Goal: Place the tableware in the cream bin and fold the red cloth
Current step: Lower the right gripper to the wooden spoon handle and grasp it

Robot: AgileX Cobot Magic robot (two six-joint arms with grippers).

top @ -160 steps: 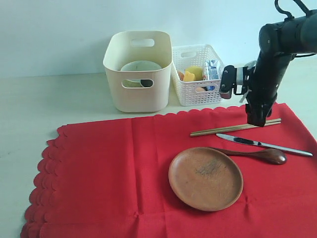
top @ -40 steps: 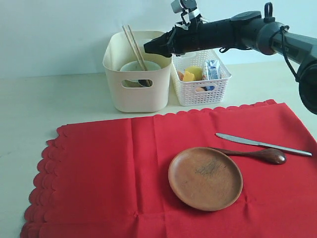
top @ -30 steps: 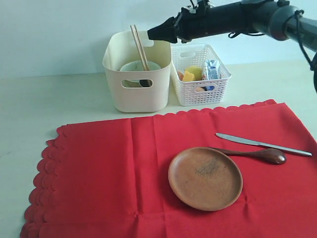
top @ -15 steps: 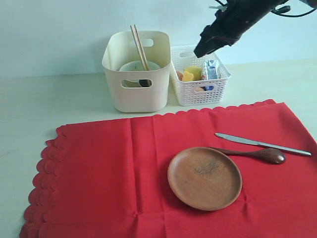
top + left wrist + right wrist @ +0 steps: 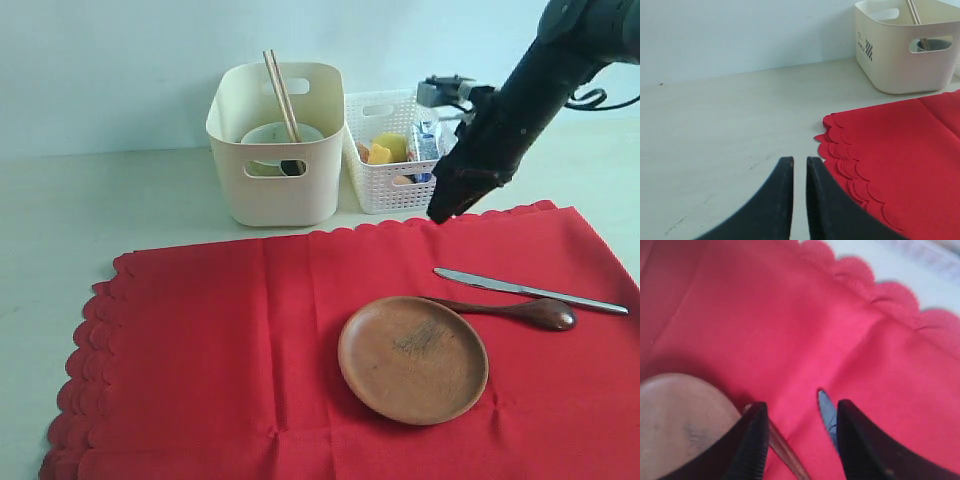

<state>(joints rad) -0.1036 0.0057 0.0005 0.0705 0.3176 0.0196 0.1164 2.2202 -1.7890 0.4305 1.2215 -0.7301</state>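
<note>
The red cloth (image 5: 200,340) lies flat on the table. On its right part rest the brown wooden plate (image 5: 413,358), the dark spoon (image 5: 520,311) and the silver knife (image 5: 530,291). The cream bin (image 5: 270,195) holds the pale bowl (image 5: 272,133) and the leaning chopsticks (image 5: 278,85); I cannot make out the steel cup. My right gripper (image 5: 445,210) hangs open over the cloth's far edge. In the right wrist view its jaws (image 5: 800,410) frame the knife tip (image 5: 825,407) and the spoon handle (image 5: 785,447). My left gripper (image 5: 799,167) is nearly shut and empty, off the cloth's scalloped corner (image 5: 840,150).
A white lattice basket (image 5: 385,195) with food and a milk carton (image 5: 428,140) stands right of the bin, just behind my right arm. Bare table (image 5: 100,200) lies to the left of and behind the cloth.
The chopsticks went from the cloth into the cream bin. My right arm has since swung away from above the bin, to the right and down toward the cloth's far edge.
</note>
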